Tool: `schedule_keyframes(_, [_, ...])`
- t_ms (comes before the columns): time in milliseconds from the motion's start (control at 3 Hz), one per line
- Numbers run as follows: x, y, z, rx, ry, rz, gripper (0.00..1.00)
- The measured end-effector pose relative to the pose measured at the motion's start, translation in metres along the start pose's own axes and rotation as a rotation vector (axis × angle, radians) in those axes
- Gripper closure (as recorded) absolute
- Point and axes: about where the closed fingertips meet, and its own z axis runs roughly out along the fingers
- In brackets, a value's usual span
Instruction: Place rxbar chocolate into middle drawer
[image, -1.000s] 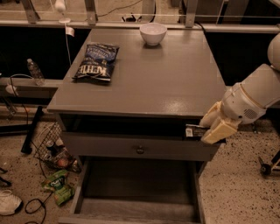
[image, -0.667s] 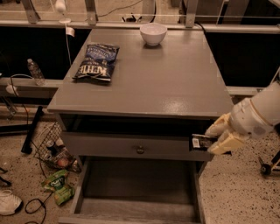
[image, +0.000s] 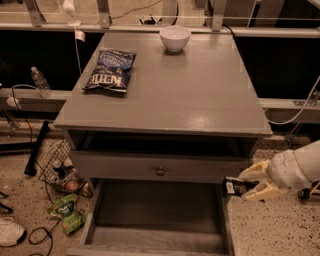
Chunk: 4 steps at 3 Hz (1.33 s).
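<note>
- We see the tool (image: 246, 184) at the right side of the drawer (image: 160, 215), just outside its right wall and above it, pinching the bar (image: 234, 187) between its two fingers.
- The bar is gripped by one end and its free end points toward the drawer. We judge this hold lets it be carried in over the low wall.
- The drawer stands pulled out with its flat bottom showing, which gives room to lay the bar down flat.
- The knobbed front (image: 160, 171) sits closed above the back of the drawer, so we judge the way in is from the side, under that front.
- The chip bag (image: 110, 70) and bowl (image: 175, 38) lie on the bench (image: 200, 100), well above the drawer and out of the way.
</note>
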Motion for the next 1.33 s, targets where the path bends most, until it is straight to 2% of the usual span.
schedule_keyframes(333, [0.017,0.007,0.036,-0.017,0.0,-0.008,1.0])
schedule_keyframes(667, [0.031,0.016,0.081,-0.07,-0.001,-0.008,1.0])
schedule_keyframes(1000, [0.031,0.016,0.081,-0.07,-0.001,-0.008,1.0])
schedule_keyframes(1333, [0.047,0.022,0.095,-0.042,-0.018,0.013,1.0])
